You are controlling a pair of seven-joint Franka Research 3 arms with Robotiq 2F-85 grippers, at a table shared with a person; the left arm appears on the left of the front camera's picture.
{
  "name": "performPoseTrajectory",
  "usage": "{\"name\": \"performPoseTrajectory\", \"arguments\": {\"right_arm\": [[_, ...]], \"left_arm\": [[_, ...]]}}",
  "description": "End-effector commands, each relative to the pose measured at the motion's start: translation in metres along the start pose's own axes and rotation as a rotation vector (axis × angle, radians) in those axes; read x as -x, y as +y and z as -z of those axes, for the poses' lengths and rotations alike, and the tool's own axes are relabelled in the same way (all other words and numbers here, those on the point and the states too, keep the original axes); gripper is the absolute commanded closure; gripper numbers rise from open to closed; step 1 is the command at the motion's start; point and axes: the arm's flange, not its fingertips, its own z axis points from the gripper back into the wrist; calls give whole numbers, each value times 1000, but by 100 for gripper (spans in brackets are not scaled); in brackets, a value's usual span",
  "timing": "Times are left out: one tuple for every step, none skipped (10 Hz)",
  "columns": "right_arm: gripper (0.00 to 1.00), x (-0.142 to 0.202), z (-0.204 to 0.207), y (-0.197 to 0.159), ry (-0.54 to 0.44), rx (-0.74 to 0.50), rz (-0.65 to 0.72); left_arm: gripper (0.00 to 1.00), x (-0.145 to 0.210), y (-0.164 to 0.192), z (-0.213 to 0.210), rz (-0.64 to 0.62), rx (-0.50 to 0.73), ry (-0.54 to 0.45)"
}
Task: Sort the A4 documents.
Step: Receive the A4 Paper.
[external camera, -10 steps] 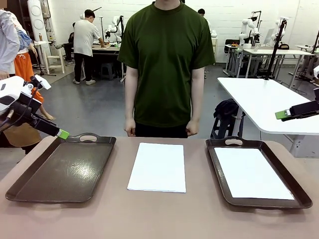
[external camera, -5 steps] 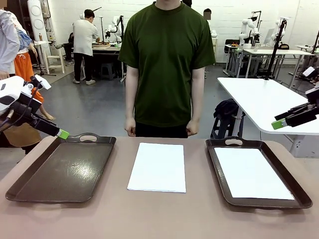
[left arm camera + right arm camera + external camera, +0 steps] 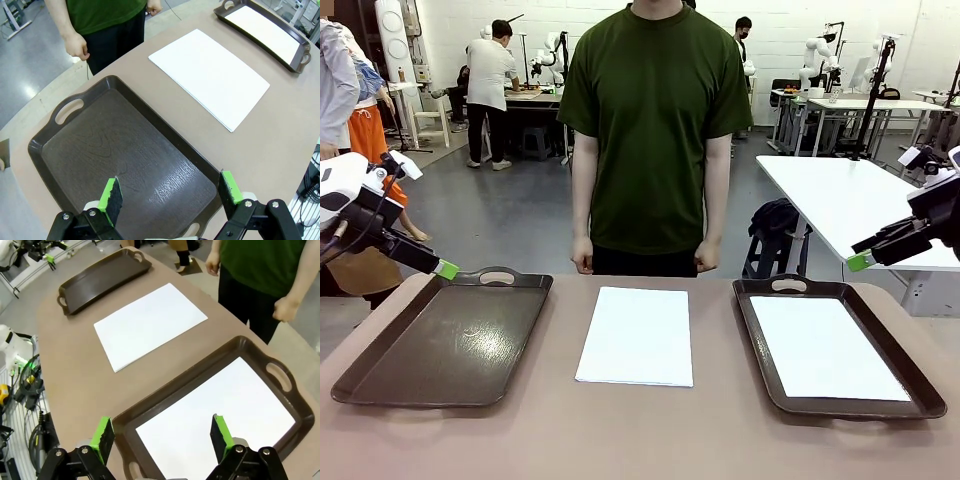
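1. Since the earlier frame, the right end effector [image 3: 861, 262] has been brought inward and lower from the picture's right edge. It is now held in the air near the far end of the right tray [image 3: 750, 330]. Nothing else has been shifted.
2. At the far left, the left end effector [image 3: 445, 269] is held in the air by the far left corner of the left tray [image 3: 450, 340]. Its jaws are spread wide and nothing is gripped. In the left wrist view its green pads [image 3: 111, 194] are seen well apart above the tray's dark inside. It appears to be parked clear of the work.
3. The left tray, dark brown with handles, is seen with nothing in it. It is judged to be a bin waiting to be filled.
4. In the middle, the white A4 documents [image 3: 637, 335] are laid flat on the counter [image 3: 640, 430] between the trays, touching neither. They are placed where either arm could reach them.
5. Behind them, a person [image 3: 655, 130] is stood at the far side, hands [image 3: 706, 262] loosely closed at the sides and kept off the counter.
6. In the right tray, one white sheet [image 3: 825, 348] is laid flat inside the rim. It is judged to be already sorted.
7. The right end effector is opened wide and empty, pointed down over that tray in the right wrist view.
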Motion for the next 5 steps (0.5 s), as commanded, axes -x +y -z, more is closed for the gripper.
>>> {"name": "performPoseTrajectory", "arguments": {"right_arm": [[0,-1,-6,-8,33,-56,57],[0,0,0,0,0,0,0],[0,0,0,0,0,0,0],[0,0,0,0,0,0,0],[0,0,0,0,0,0,0]], "left_arm": [[0,2,3,1,6,2,-13],[0,2,3,1,6,2,-13],[0,2,3,1,6,2,-13],[0,2,3,1,6,2,-13],[0,2,3,1,6,2,-13]]}}
